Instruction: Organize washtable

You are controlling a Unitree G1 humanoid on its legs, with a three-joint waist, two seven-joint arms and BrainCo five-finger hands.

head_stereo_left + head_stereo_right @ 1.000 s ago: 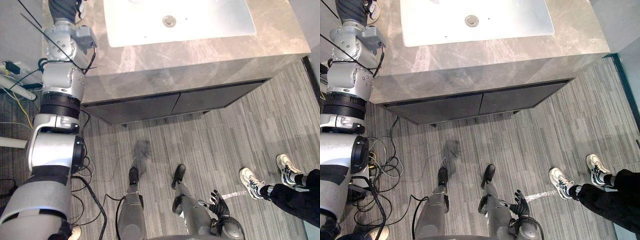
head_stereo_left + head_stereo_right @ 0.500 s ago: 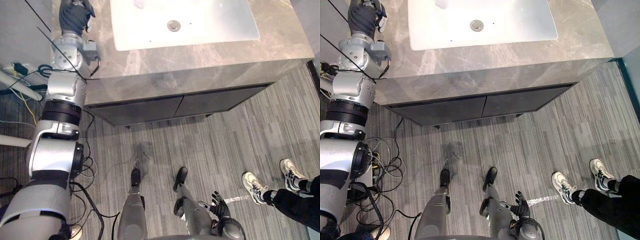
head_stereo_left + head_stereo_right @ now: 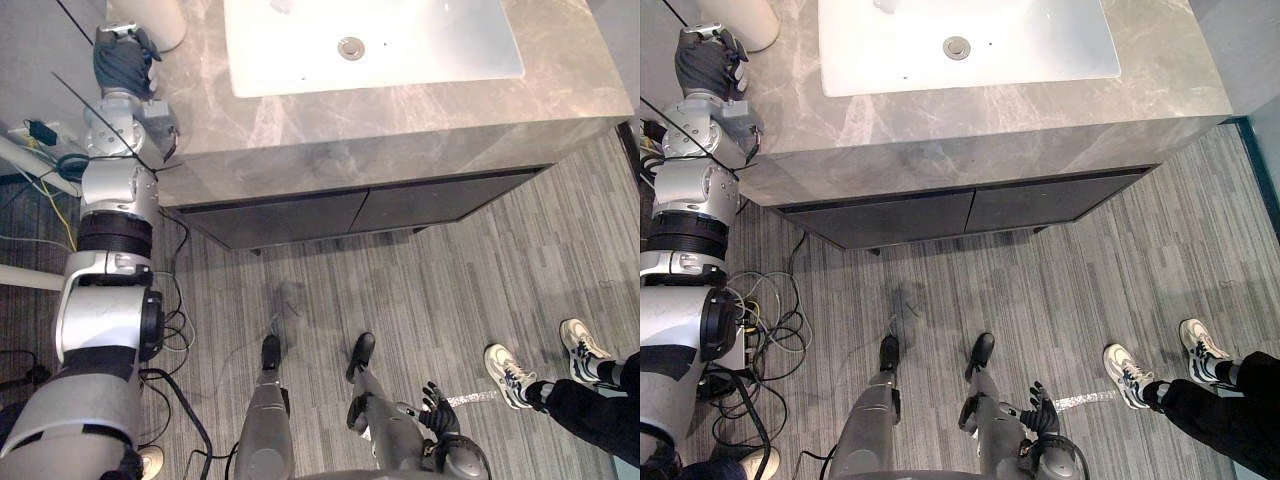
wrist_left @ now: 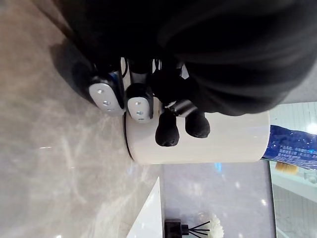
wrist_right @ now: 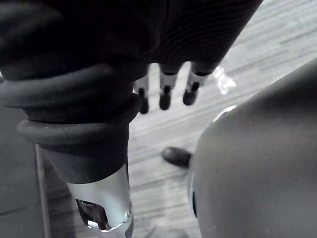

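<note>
Since half a second ago our left hand has pulled back toward 7 o'clock on the grey stone counter. Its fingers curl into a fist beside a white cup, not gripping it. From the hand, the cup stands upright at 1 o'clock, at 9 o'clock of the white basin. Our right hand hangs relaxed, fingers loose, at 5 o'clock above the floor.
</note>
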